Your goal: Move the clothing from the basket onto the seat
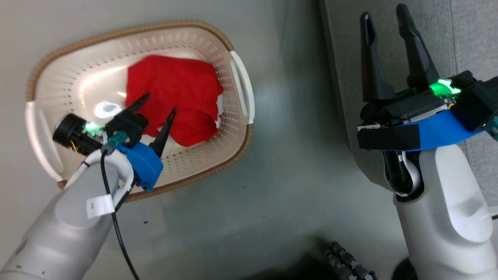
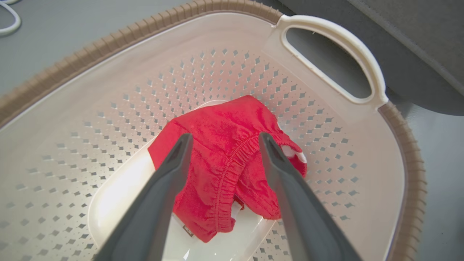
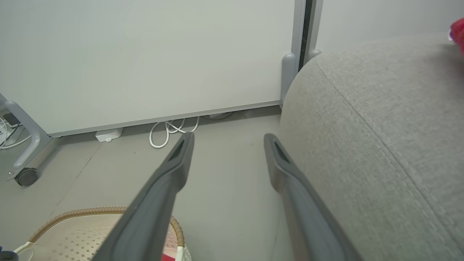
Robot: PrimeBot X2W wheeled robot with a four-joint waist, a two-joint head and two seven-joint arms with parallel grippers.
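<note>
The cream perforated basket [image 1: 237, 128] with a brown rim stands on the floor at the left. A crumpled red garment [image 1: 175, 101] with a gathered elastic hem lies on its bottom [image 2: 224, 163]. My left gripper [image 1: 159, 103] hangs over the basket well above the garment, open, its fingers pointing toward the cloth [image 2: 224, 136] with nothing held. The grey seat [image 1: 439, 35] runs along the right side. My right gripper [image 1: 383, 13] is open and empty over the seat's edge [image 3: 228, 136]. A scrap of red fabric [image 3: 458, 32] shows on the seat [image 3: 380, 127] at the far right.
Bare grey floor [image 1: 280, 186] separates basket and seat. A white wall panel [image 3: 145, 54] stands behind, with a looped white cable [image 3: 174, 128], a white adapter [image 3: 108, 135] and a caster wheel [image 3: 25, 176] at its foot. The robot's dark base [image 1: 342, 260] is at the bottom.
</note>
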